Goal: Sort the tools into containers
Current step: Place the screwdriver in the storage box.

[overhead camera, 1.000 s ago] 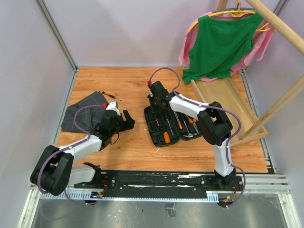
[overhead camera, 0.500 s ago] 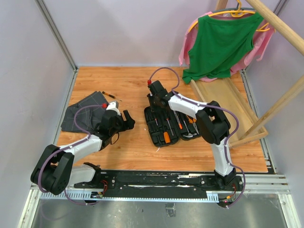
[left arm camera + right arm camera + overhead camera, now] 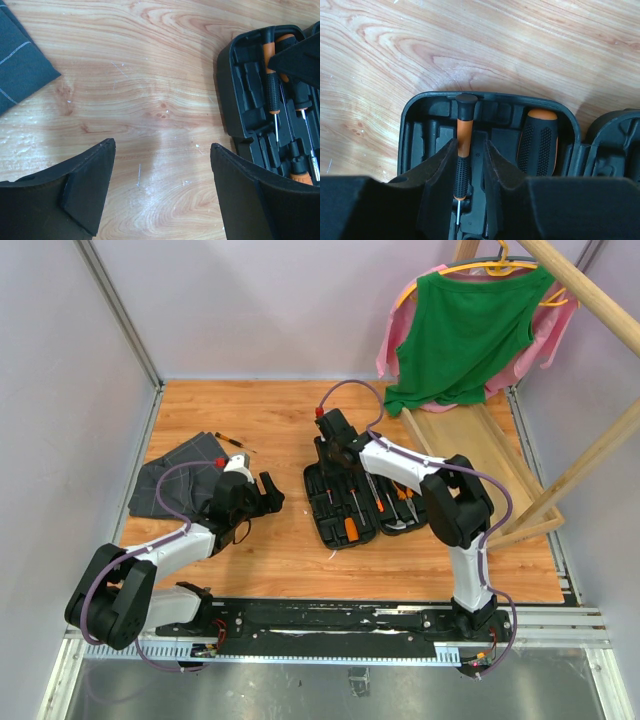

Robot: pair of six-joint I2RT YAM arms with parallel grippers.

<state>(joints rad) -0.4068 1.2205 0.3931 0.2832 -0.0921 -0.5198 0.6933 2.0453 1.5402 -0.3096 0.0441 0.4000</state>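
We note the right gripper [image 3: 469, 146], jaws slightly parted, straddling the screwdriver [image 3: 464, 127] in the case [image 3: 412, 125], its axis 12-to-6 o'clock; left gripper [image 3: 161, 150] wide apart, empty.

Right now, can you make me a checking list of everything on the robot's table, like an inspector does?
Surface: wooden tabletop, a few light scratches.
Job's things: black tool case lies open, with an orange-black screwdriver and a thick handle in its slots; one small screwdriver loose beside the cloth.
Clutter: dark grey cloth; wooden tray.
Grippers: left gripper open over bare wood; right gripper narrowly open, straddling the screwdriver in the case.
Cables: purple cables loop along both arms, no snag seen.
Surroundings: grey walls; green shirt on a hanger; wooden poles.
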